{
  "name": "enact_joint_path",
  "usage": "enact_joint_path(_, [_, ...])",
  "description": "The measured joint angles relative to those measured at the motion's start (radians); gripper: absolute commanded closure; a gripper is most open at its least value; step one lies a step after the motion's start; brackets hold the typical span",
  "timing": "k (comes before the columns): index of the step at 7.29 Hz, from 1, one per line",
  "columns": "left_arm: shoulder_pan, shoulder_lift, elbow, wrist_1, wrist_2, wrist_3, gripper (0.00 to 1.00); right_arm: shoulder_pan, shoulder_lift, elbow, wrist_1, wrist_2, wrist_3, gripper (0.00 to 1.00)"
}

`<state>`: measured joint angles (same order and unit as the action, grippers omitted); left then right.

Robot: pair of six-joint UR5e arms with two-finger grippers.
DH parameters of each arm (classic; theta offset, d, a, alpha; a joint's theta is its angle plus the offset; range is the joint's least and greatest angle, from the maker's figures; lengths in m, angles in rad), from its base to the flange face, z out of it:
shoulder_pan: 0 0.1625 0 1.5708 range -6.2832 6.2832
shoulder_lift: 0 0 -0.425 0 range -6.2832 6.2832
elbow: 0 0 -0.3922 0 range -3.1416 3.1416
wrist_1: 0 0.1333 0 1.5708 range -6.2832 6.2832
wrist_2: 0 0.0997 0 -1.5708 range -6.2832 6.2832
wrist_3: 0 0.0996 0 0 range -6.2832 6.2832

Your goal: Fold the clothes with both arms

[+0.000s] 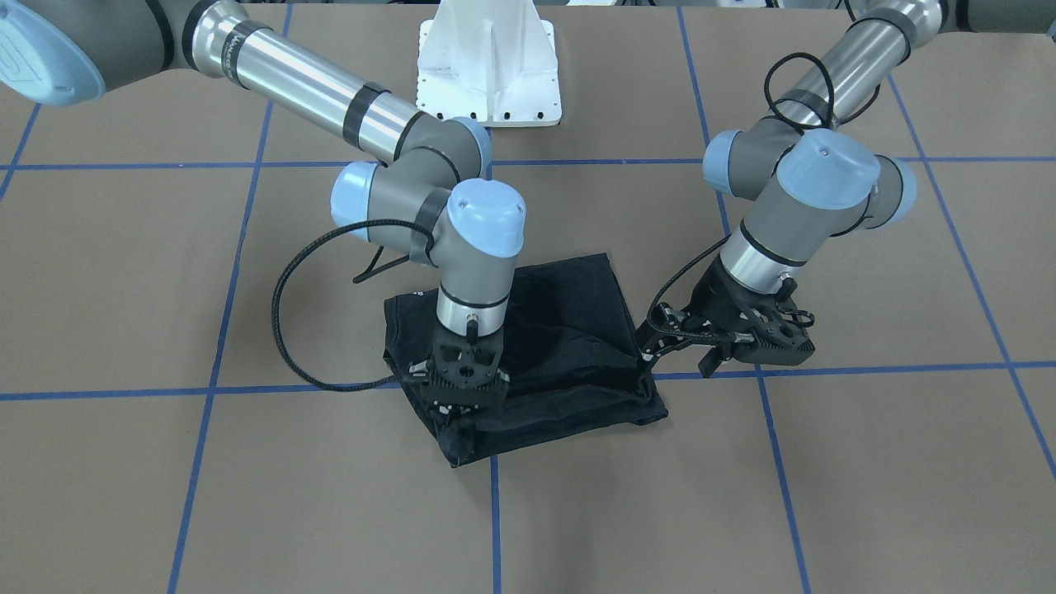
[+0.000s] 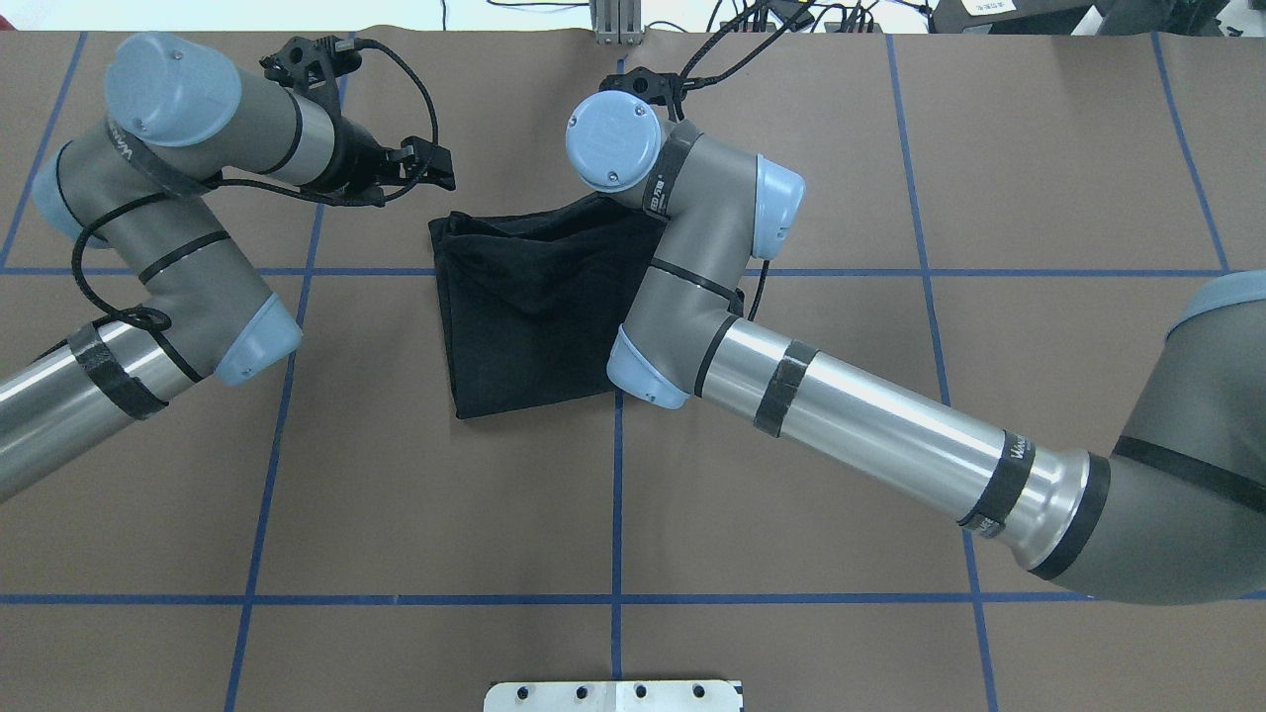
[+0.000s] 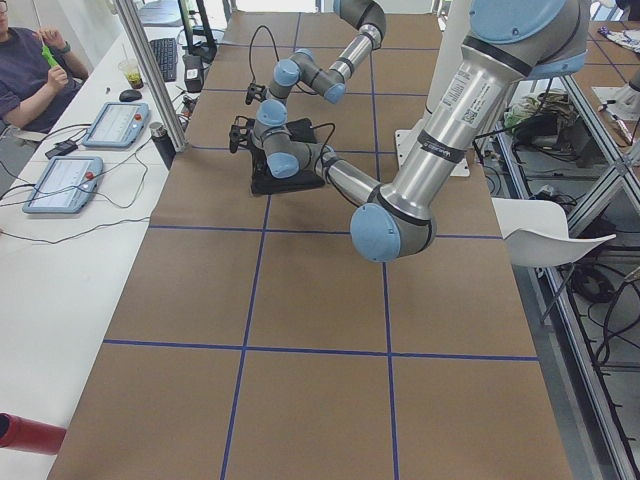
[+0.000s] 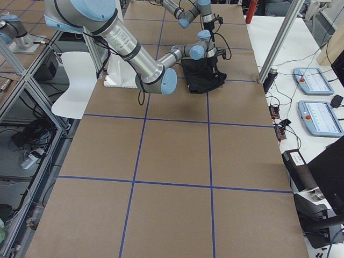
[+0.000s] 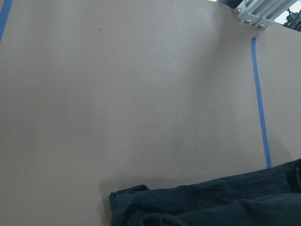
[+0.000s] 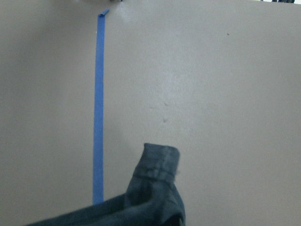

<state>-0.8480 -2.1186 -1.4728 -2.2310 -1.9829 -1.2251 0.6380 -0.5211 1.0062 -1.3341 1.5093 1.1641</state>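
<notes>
While the right gripper points down at a slant onto the black T-shirt, its fingers are lost against the dark cloth, so I cannot tell whether they are pinched on fabric or merely resting on it. The shirt lies folded into a rough rectangle on the brown table, directly beneath this gripper and spreading away from it toward the left gripper. In the right wrist view a stitched hem stands up just ahead of the camera, beside a blue tape line. The left gripper hangs just off the shirt's nearest corner, clear of the cloth, its two fingers parted with nothing between them.
</notes>
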Motion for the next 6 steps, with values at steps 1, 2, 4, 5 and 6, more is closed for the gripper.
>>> enact_joint_path(1, [0.0,0.009,-0.013,0.001,0.0,0.0,0.0,0.022,0.022,-0.047,0.039,0.005,-0.004,1.0])
enact_joint_path(2, [0.0,0.012,-0.018,0.003,0.001,0.0,0.0,0.047,0.038,-0.067,0.056,0.024,-0.005,0.61])
enact_joint_path(4, [0.0,0.014,-0.022,0.009,0.001,0.003,0.0,0.108,0.054,-0.068,0.06,0.121,-0.009,0.02])
enact_joint_path(5, [-0.004,0.016,-0.026,0.029,0.002,0.01,0.0,0.136,0.052,-0.06,0.04,0.18,-0.019,0.02])
enact_joint_path(6, [-0.011,0.022,-0.048,0.091,0.002,0.054,0.0,0.162,0.041,-0.021,-0.027,0.241,-0.058,0.02])
